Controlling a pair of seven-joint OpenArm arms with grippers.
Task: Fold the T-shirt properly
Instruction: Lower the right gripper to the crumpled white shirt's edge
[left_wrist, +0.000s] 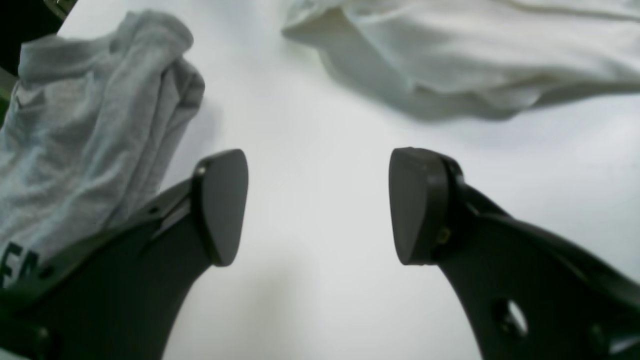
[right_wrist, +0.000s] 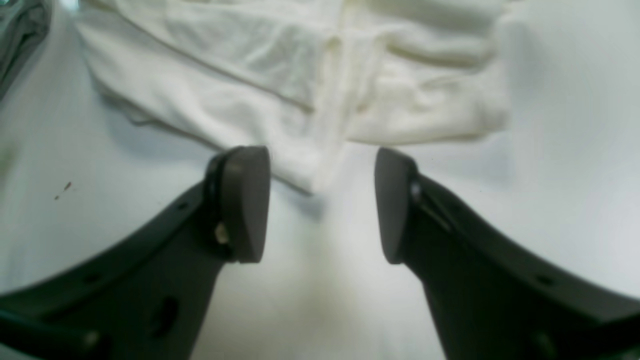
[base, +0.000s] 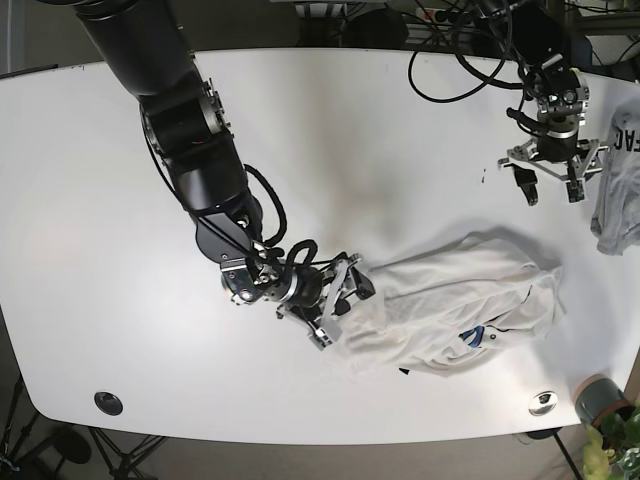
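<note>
The white T-shirt (base: 450, 300) lies crumpled on the white table (base: 120, 250), right of centre toward the front. In the right wrist view, a folded edge of the T-shirt (right_wrist: 280, 75) points into the gap of my right gripper (right_wrist: 322, 200), which is open with nothing between its pads. In the base view, this right gripper (base: 340, 305) is at the shirt's left end. My left gripper (base: 551, 192) hovers open over bare table at the back right, apart from the shirt. The left wrist view shows the left gripper (left_wrist: 320, 205) empty, with the T-shirt (left_wrist: 475, 55) ahead to the right.
A grey shirt with dark lettering (base: 615, 190) lies bunched at the table's right edge, beside the left gripper's finger (left_wrist: 222, 205). Cables (base: 460, 60) trail across the back right. A cup (base: 595, 398) and a plant (base: 615, 445) stand past the front right corner.
</note>
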